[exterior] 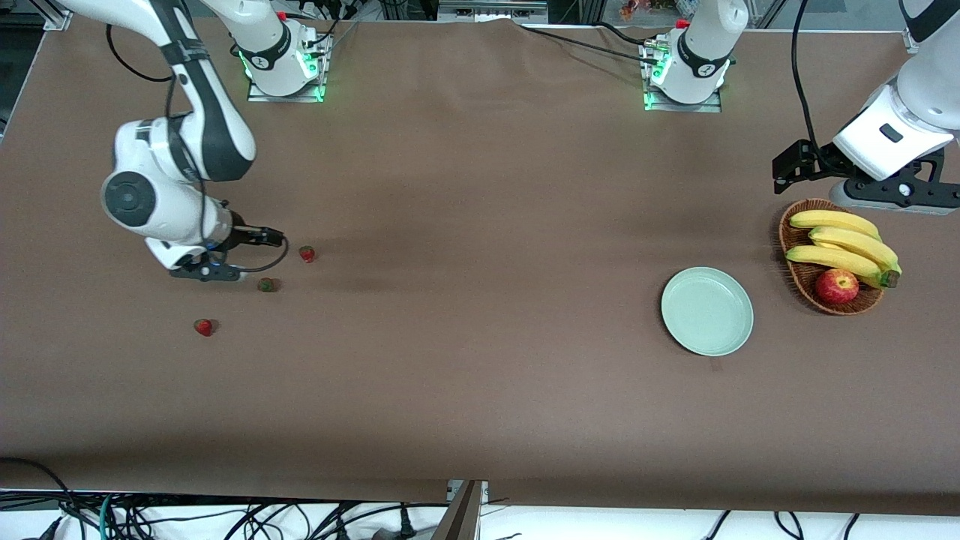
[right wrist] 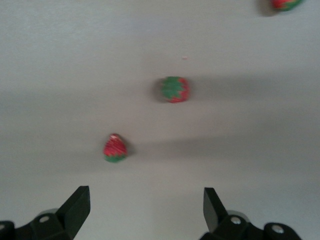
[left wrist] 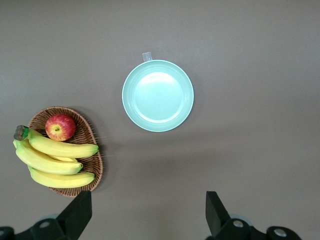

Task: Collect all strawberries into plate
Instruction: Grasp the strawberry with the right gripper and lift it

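Right pincer (right wrist: 144,212), spread, hangs over the strawberries (right wrist: 175,89); left pincer (left wrist: 148,216), spread, waits above the basket (left wrist: 88,161) near the plate (left wrist: 158,95).

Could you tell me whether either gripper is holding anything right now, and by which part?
Nothing is held: the right gripper hangs open over the strawberries, the left gripper open above the basket.

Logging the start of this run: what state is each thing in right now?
Strawberries: three, loose on the table, none collected.
Plate: empty.
Basket: holds bananas and an apple.
Right end effector: open, over the strawberries.
Left end effector: open, holding nothing, above the basket.
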### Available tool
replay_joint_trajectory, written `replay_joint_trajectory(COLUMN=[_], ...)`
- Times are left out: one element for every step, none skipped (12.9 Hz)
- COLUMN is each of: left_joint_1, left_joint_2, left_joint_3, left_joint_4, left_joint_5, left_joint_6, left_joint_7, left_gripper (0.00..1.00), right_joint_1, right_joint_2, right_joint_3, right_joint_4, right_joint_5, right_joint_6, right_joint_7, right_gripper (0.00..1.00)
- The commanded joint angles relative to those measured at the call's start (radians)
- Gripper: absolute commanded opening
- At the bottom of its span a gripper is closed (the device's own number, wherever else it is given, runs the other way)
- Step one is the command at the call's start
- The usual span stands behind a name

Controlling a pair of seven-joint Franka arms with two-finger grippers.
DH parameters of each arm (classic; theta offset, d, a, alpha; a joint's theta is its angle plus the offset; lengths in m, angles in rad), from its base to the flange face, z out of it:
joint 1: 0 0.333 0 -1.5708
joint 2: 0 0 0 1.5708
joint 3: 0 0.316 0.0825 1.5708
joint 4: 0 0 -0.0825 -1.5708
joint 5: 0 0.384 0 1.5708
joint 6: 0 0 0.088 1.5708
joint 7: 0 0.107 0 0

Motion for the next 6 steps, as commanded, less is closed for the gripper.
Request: replay_joint_trajectory(left_joint_1=[-0.004,-0.004,-0.004,-0.004,-0.004,-0.004], left_joint_2=[0.003,0.003,0.003,0.003,0.003,0.003], left_joint_3=[0.002,0.002,0.002,0.002,0.002,0.002], left_joint_4=[0.020,0.020,0.020,0.020,0.020,0.020], left_joint_5=[-0.012,-0.012,-0.012,-0.012,-0.012,-0.012], left_joint_6=[-0.018,-0.018,-0.018,-0.018,-0.018,-0.018], left_joint_7=[0.003,0.003,0.003,0.003,0.003,0.003], left_gripper=[1.00,1.00,1.00,1.00,1.00,1.00], right_joint_1=[-0.008,-0.007,-0.003,0.010,0.019,0.026], right_joint_2=[0.056,0.085,0.105,0.123,0.142,0.151], right_joint_3=[0.007,0.009,0.010,0.010,0.010,0.010], right_joint_4=[-0.070,-0.073,-0.072,-0.072,-0.072,-0.072], right_joint_5=[0.009,0.009,0.009,0.009,0.009,0.009], right_joint_6=[0.174,0.218,0.246,0.278,0.298,0.311], right_joint_7=[0.011,0.011,0.011,0.011,0.011,0.011], right_gripper=[1.00,1.00,1.00,1.00,1.00,1.00])
